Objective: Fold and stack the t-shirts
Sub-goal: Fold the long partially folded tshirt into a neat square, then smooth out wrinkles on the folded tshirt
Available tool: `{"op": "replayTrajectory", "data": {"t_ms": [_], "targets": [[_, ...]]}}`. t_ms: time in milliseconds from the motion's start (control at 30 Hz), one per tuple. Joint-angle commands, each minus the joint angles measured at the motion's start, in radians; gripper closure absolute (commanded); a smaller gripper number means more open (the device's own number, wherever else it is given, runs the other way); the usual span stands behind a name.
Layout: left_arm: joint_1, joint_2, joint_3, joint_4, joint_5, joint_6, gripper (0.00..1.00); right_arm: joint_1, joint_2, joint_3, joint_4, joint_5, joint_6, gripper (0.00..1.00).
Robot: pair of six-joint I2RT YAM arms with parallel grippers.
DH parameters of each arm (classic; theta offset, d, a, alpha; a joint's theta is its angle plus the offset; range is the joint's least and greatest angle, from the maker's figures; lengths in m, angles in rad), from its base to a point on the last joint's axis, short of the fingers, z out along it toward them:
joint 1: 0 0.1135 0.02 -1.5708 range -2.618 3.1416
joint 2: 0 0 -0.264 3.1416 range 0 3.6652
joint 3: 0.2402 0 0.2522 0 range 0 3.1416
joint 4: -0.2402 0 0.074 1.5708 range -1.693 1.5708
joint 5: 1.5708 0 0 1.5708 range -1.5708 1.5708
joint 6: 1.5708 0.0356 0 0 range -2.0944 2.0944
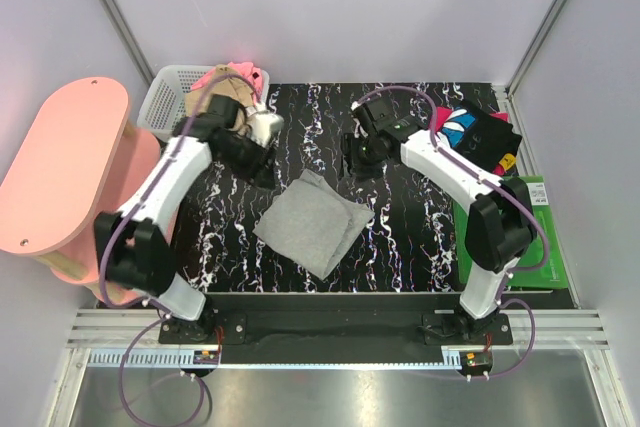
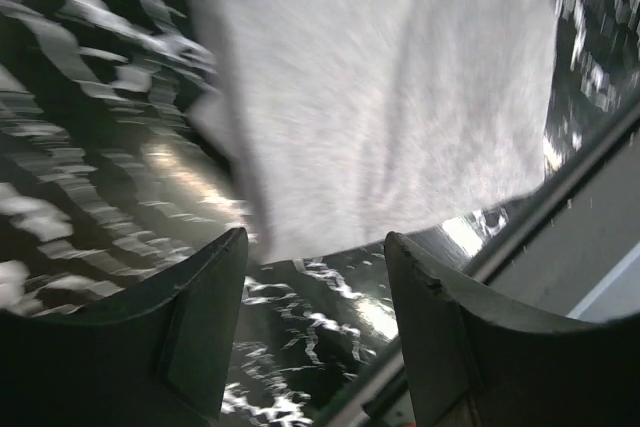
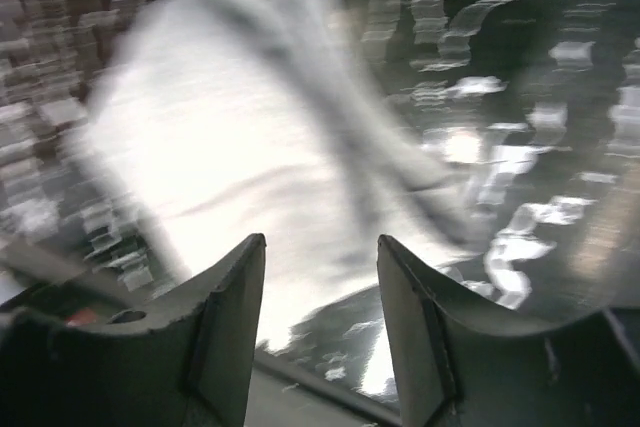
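Black marbled table, folded grey t-shirt, left end effector and right end effector parted, empty.

A plain light-grey t-shirt lies on a black desk veined with white, with a black t-shirt printed pink, blue and white and a green board to its right, and a white lattice basket holding a tan t-shirt and a bright pink t-shirt to its left.

I note the light-grey t-shirt folded into a flat square, lying cornerwise at mid-table. The black printed t-shirt lies crumpled far right. The tan t-shirt and pink t-shirt are heaped together far left.
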Motion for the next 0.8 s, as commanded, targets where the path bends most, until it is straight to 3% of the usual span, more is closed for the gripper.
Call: {"op": "replayTrajectory", "data": {"t_ms": [0,67,367,567,767], "targets": [[0.084,-0.146,0.103,-0.066,0.042,0.026,0.37,0.004,-0.040,-0.044,0.143,-0.341,0.131,0.44],[0.104,-0.177,0.094,-0.067,0.013,0.031,0.37,0.004,-0.023,-0.087,0.206,-0.448,0.173,0.43],[0.109,-0.300,-0.011,-0.069,-0.069,0.054,0.37,-0.032,0.156,-0.334,0.424,-0.533,0.251,0.44],[0.109,-0.329,-0.012,-0.067,-0.103,0.051,0.37,-0.059,0.278,-0.385,0.442,-0.542,0.239,0.45],[0.110,-0.352,0.000,-0.067,-0.149,0.048,0.36,-0.059,0.093,-0.356,0.372,-0.542,0.251,0.44]]}}
